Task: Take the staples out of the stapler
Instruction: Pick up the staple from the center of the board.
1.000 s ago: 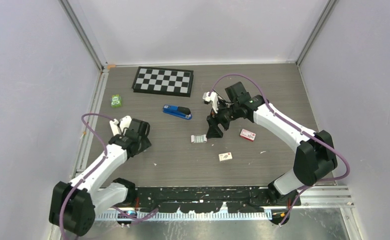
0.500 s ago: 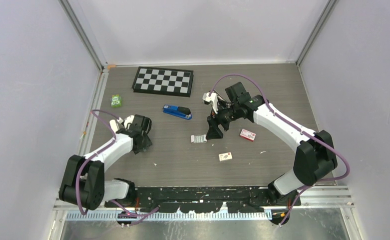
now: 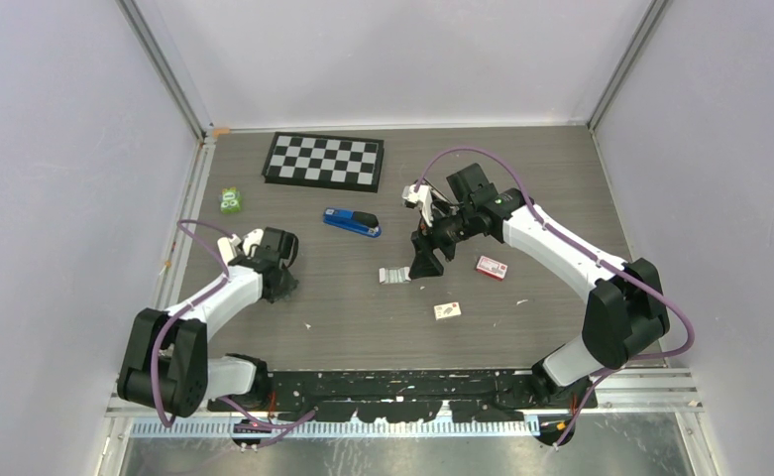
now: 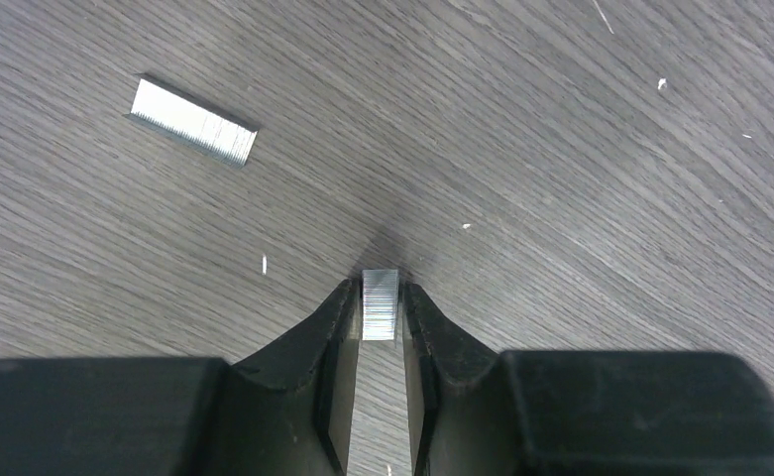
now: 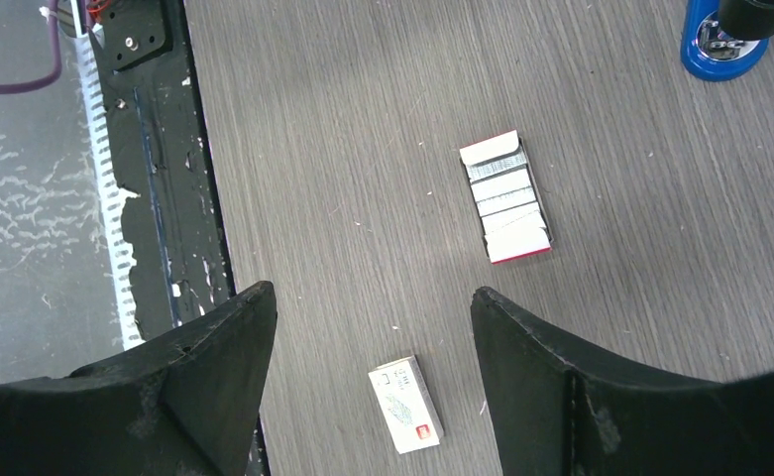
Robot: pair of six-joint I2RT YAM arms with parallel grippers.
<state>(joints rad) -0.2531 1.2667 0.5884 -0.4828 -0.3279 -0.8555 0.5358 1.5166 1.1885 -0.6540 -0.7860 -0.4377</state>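
**Two robot arms over a table, the left one closing in on a strip of staples**

From the top camera, we see a grey wood-grain table [image 3: 521,178]. The blue stapler [image 3: 352,222] lies closed on it, just in front of a chessboard [image 3: 324,161] and apart from both arms. A small green object [image 3: 230,200] sits near the left edge. The left gripper [image 3: 281,288] points down at the table on the left side, well apart from the stapler. The right gripper [image 3: 425,260] hangs over the middle, between an open staple box [image 3: 394,276] and a red box [image 3: 492,267]. A small white box [image 3: 448,310] lies nearer the arm bases.

From the left wrist camera, we see the left gripper [image 4: 380,297] with its jaws narrow. A short strip of staples [image 4: 381,302] lies on the table between the fingertips [image 4: 338,309]. We cannot tell whether they press it. A longer staple strip [image 4: 193,121] lies loose at upper left.

From the right wrist camera, we see the right gripper [image 5: 373,297] with its jaws wide and nothing between them. Below it lie the open staple box [image 5: 506,196], with strips inside, and the small white box [image 5: 405,405]. One end of the stapler [image 5: 715,50] shows at the top right corner.
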